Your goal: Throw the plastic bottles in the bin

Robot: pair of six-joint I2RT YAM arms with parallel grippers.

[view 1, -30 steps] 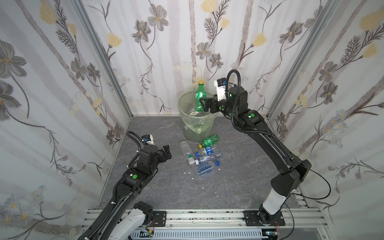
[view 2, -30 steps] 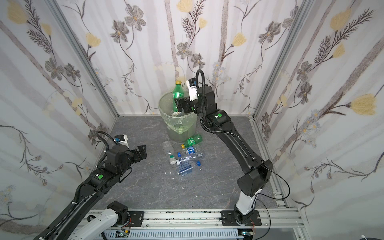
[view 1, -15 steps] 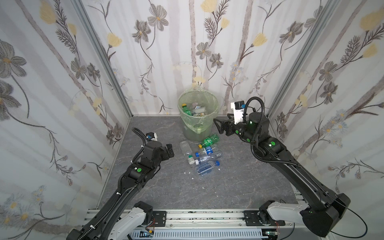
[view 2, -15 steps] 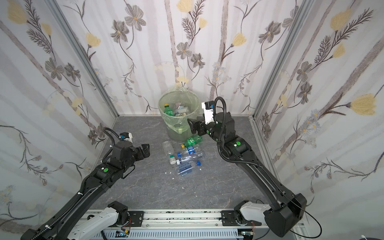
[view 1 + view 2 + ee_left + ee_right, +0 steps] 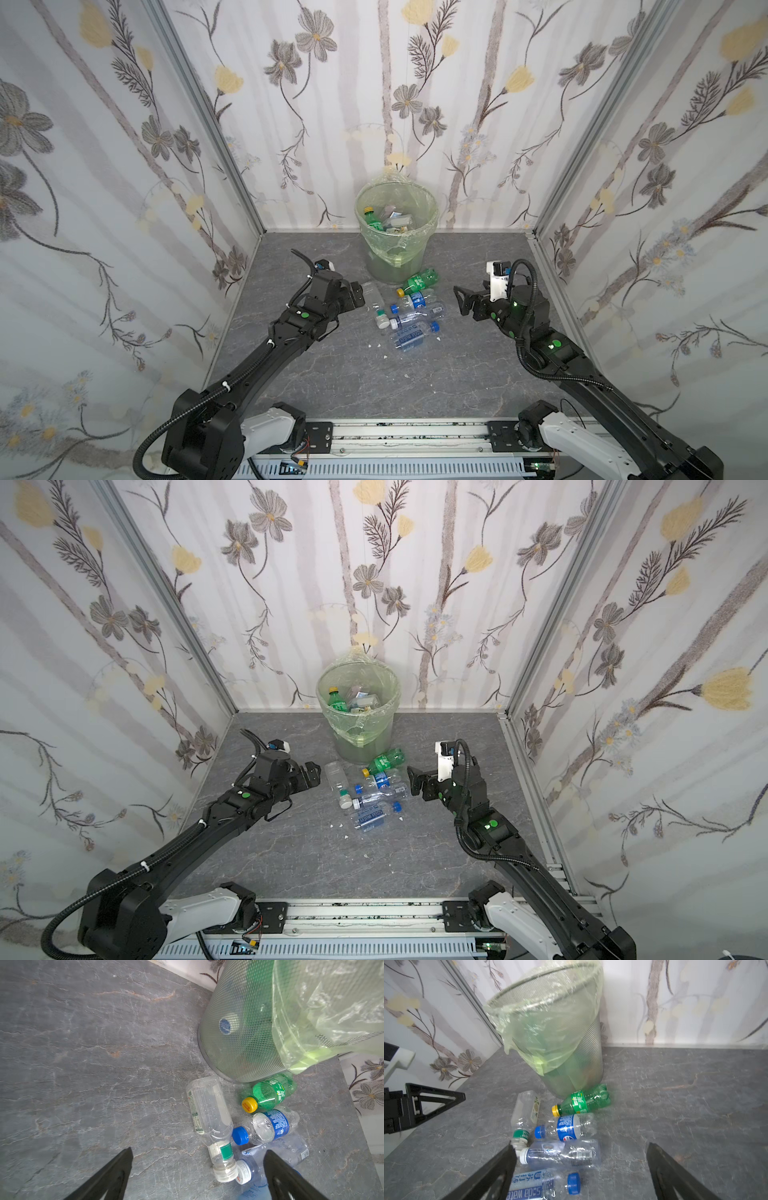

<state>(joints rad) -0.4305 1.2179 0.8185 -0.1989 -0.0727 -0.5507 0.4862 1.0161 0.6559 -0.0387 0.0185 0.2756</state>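
Left fingers [image 5: 118,1167] and right fingers [image 5: 501,1167] gape empty. Light, slick, crushable, the clear bottle [image 5: 209,1111] just ahead of the left pair likely wants a gentle mid-body hold

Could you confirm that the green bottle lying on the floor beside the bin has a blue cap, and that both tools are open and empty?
Not quite: the green bottle on the floor beside the bin has a yellow cap, not a blue one, as the right wrist view shows plainly. The rest is right: the left tool and the right tool are both open and empty.
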